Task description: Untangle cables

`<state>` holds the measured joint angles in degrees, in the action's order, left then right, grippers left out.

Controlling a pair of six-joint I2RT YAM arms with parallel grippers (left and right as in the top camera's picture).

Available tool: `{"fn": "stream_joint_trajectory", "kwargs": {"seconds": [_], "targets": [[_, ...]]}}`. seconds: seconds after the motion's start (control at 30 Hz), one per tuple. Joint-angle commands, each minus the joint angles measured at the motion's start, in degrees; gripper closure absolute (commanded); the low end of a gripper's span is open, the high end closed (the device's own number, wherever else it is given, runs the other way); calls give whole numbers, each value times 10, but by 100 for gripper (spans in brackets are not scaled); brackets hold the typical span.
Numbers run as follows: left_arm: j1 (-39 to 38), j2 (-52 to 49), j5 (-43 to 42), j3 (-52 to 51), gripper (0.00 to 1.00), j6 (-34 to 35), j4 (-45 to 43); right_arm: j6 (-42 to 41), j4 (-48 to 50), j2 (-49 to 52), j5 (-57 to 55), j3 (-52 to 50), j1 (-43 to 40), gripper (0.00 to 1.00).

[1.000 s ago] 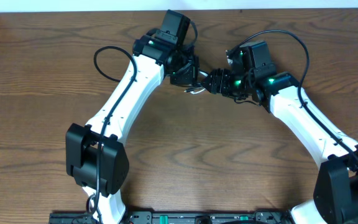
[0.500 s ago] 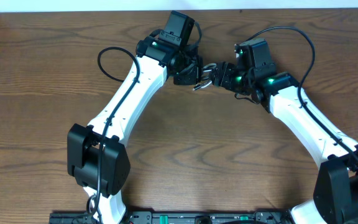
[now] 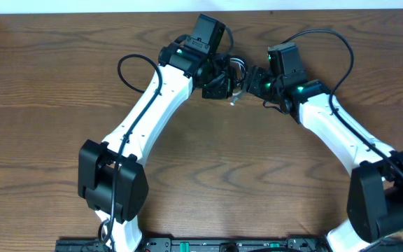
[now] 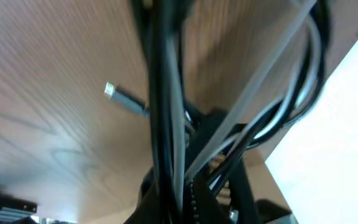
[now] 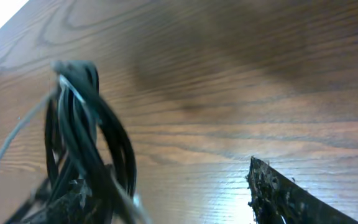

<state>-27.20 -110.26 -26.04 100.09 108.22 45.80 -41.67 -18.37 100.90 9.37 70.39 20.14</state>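
Left claw (image 3: 225,82) clamps cables (image 4: 165,124); its wrist view, unlike right's, shows a plug (image 4: 112,91).

Black, white cables (image 4: 166,112); brown woodgrain table (image 3: 243,168)

Cables (image 3: 236,72): one tangled bunch, up off the counter (image 3: 47,140), near its far-middle edge. Black cable (image 4: 159,93) & white cable (image 4: 178,130) run side by side in several long loops, strands crossing, not sep'd. Loops stand approx upright and bunch tight at the top. More black strands show than white. One thin pale strand strays off to the side. One free end w/ small metal-tipped plug (image 4: 112,91) sticks out below the bunch; can't tell if it touches the wood.
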Motion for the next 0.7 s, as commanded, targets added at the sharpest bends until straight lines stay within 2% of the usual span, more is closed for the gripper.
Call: {"fn": "stream_joint_trajectory", "kwargs": {"seconds": [0.0, 0.13, 0.2, 0.37, 0.5, 0.57, 0.67], "targets": [[-13, -2, -49, -1, 93, -6, 4, -6, 8, 5, -3, 10, -1, 38], [-13, -2, -49, -1, 93, -6, 4, 18, 1, 5, -3, 10, -9, 46], [-12, -2, -49, -1, 93, -6, 4, 26, -13, 5, -7, 10, -15, 54], [-4, -2, -34, -1, 93, -71, 8, 60, -58, 5, -14, 10, -34, 71], [12, -2, 19, -1, 93, -175, 44, 114, -97, 5, 4, 11, -50, 83], [21, -2, 67, -1, 92, -247, 61, 146, -118, 5, 21, 11, -57, 96], [31, -2, 150, -1, 92, -405, 79, 191, -145, -1, 59, 11, -66, 99]]}}
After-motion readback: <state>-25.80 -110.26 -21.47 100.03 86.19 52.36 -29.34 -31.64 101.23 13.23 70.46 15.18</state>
